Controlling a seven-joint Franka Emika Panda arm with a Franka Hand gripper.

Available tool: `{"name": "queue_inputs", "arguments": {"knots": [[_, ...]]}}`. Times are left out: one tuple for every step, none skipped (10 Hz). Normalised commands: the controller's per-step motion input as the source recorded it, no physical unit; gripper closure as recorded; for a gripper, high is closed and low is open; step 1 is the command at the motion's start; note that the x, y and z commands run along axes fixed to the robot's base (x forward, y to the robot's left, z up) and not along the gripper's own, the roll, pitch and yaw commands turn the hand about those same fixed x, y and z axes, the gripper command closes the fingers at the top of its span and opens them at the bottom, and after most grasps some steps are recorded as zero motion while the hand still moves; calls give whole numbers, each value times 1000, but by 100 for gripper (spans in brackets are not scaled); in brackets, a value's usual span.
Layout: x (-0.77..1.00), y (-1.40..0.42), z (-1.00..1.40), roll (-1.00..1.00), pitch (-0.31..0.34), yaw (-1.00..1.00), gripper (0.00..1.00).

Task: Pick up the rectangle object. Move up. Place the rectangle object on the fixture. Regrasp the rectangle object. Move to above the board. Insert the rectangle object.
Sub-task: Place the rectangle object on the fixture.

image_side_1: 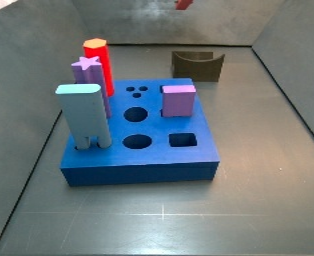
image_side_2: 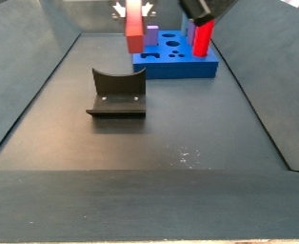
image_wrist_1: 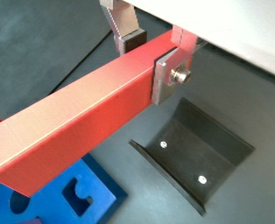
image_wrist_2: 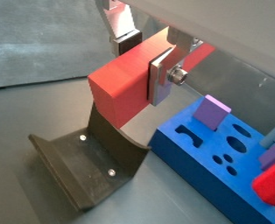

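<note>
Rectangle object (image_wrist_1: 75, 122) fills end effector (image_wrist_1: 151, 54); fingertips hidden.

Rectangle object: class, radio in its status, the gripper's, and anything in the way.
Gripper shut on rectangle object, raised above the floor. Fixture below, empty. Board apart; nothing in the way.

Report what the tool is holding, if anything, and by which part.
The tool is shut on the rectangle object, the red bar, clamped near one end between its silver fingers. The bar hangs in the air above the fixture.
</note>
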Motion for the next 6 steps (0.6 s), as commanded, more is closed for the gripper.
{"name": "queue_inputs", "arguments": {"knots": [[567,38,-11,-171,41,-82,100],[482,34,-14,-171,47,-71,100],[404,34,-9,-171,56,-62,100],[335,34,-13,-170,65,-54,100],[252,31,-11,-165,68,-45,100],[189,29,-9,-164,74,-39,100]]}}
